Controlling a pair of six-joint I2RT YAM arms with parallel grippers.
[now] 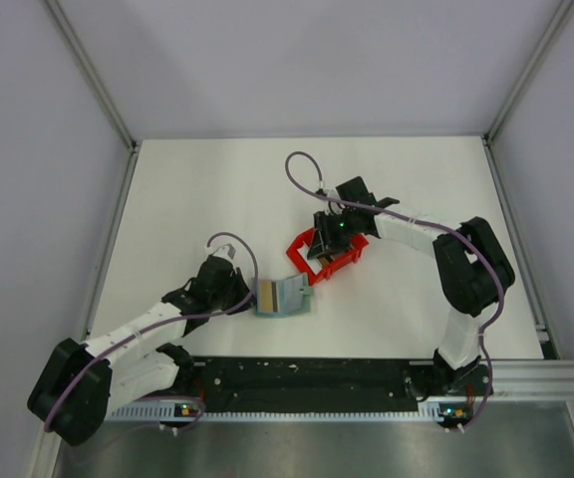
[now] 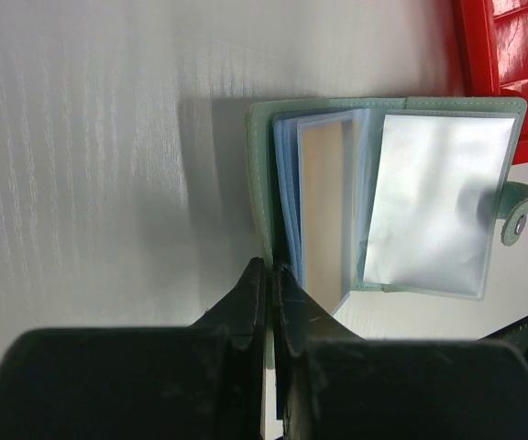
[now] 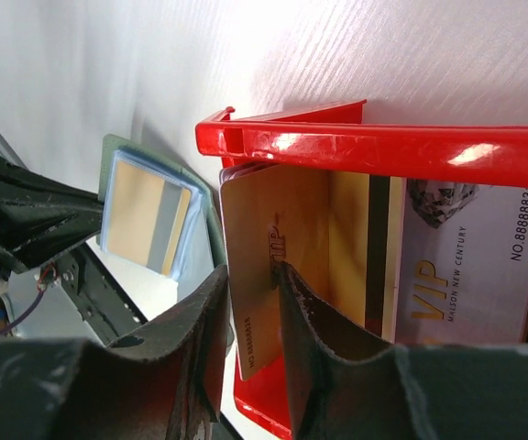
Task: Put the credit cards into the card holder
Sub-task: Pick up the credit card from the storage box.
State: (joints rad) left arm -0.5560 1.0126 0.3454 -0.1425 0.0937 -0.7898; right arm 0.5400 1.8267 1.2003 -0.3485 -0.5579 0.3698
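Two arms, left claw (image 2: pixel 266 270) clamped on card holder (image 2: pixel 429 211), right claw (image 3: pixel 247 275) apart over credit cards (image 3: pixel 273 211) in red bin (image 3: pixel 383 147)

White table top (image 1: pixel 217 189), matte, with a faint streaky grain in the wrist views. Pale grey panels close it in on three sides: back wall (image 1: pixel 307 60), left wall (image 1: pixel 28 149), right wall (image 1: pixel 566 179). Aluminium posts rise from the far corners, left post (image 1: pixel 88 70) and right post (image 1: pixel 531 70). Black mounting strip (image 1: pixel 307 376) along the near edge; brushed metal shelf (image 1: pixel 317 448) below it. Light even and diffuse, shadows soft.
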